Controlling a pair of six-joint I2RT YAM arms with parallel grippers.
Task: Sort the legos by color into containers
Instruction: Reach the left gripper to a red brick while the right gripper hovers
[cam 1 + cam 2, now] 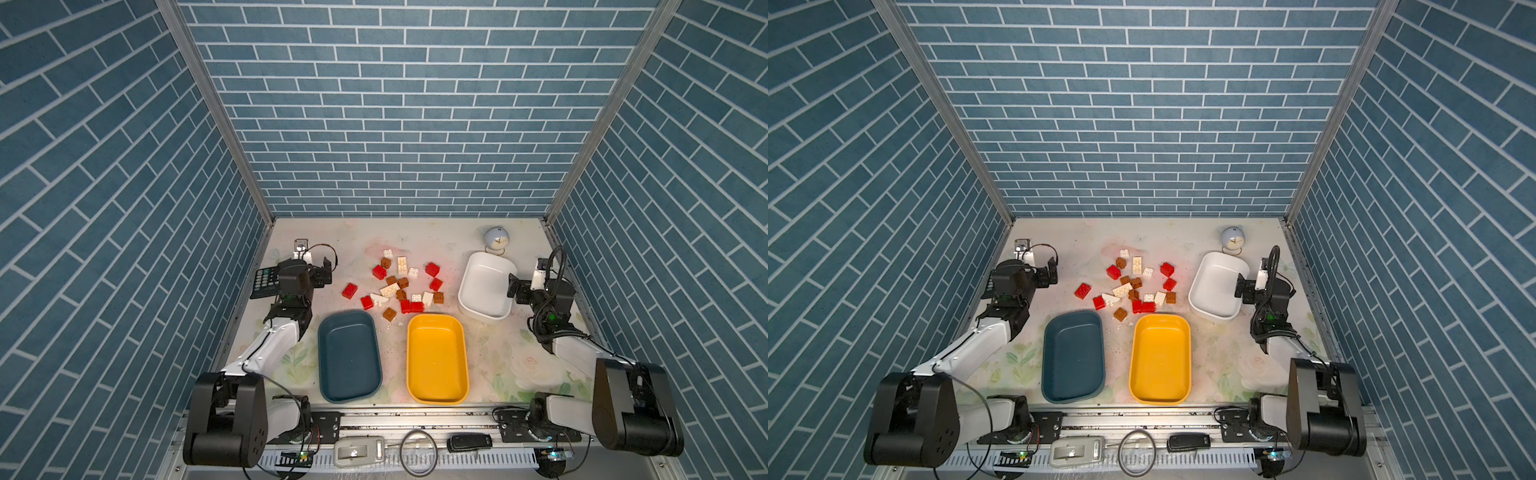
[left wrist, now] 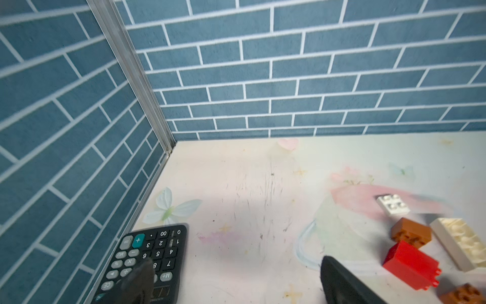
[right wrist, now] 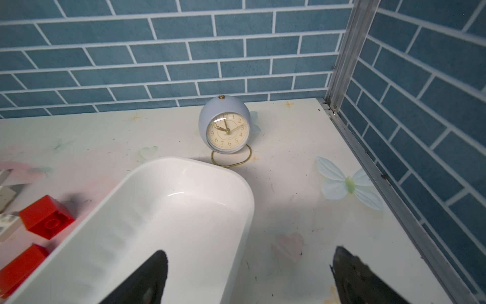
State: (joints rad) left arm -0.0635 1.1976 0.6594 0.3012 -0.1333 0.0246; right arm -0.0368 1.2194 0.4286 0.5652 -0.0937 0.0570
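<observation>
Red, cream and brown plastic legos (image 1: 390, 289) were seen scattered between a black button calculator (image 1: 262, 284) and a white rounded plastic tray (image 1: 484, 291); the left gripper (image 2: 236, 276) and the right gripper (image 3: 249, 263) were spread wide, empty.

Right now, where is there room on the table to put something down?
Bare spots: the back strip behind the legos, from the calculator across to the clock; and the near patch between the yellow tray and the right arm, in front of the white tray. The middle, among the legos, is crowded.
</observation>
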